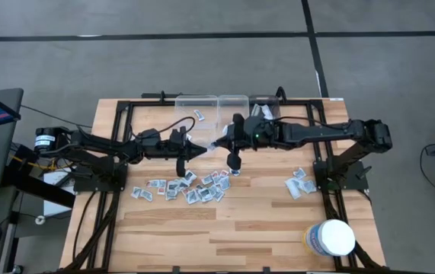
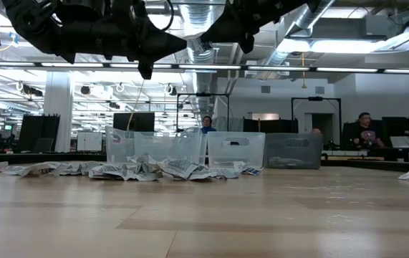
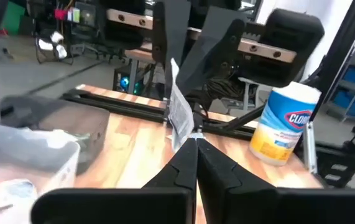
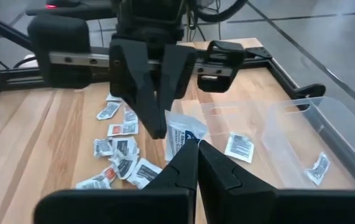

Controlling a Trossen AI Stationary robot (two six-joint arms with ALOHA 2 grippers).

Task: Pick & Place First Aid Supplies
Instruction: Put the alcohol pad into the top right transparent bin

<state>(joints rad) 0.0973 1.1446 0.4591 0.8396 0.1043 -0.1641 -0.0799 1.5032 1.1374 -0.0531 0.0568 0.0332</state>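
Observation:
One first aid packet (image 1: 215, 144), white with dark print, hangs in the air over the middle of the table. My left gripper (image 1: 203, 150) comes at it from the left, my right gripper (image 1: 222, 143) from the right. Both are shut on it, tip to tip. The other first aid supplies lie flat on the wood in a loose heap (image 1: 188, 187) nearer the front edge. A smaller group (image 1: 301, 185) lies at the right. In the low view the held packet (image 2: 201, 47) shows high above the heap (image 2: 154, 170). My left gripper pinches the packet's one end (image 3: 187, 133) between its two fingertips, coming about level from the table's left. The packet (image 3: 178, 109) stands on edge beyond the tips, lifted clear of the table. My right gripper pinches the packet's opposite end (image 4: 188, 140) between its two fingertips, slanting slightly down from the table's right. The packet (image 4: 180, 132) is clear of the table, stretched between my tips and the left gripper's fingers (image 4: 154, 118).
Three clear bins (image 1: 199, 103) (image 1: 234, 102) (image 1: 267, 102) stand in a row at the far edge, with packets (image 1: 199, 116) in them. A white round tub (image 1: 331, 237) with a blue-yellow label stands at the near right corner. Black frame rails (image 1: 320, 144) border the work area.

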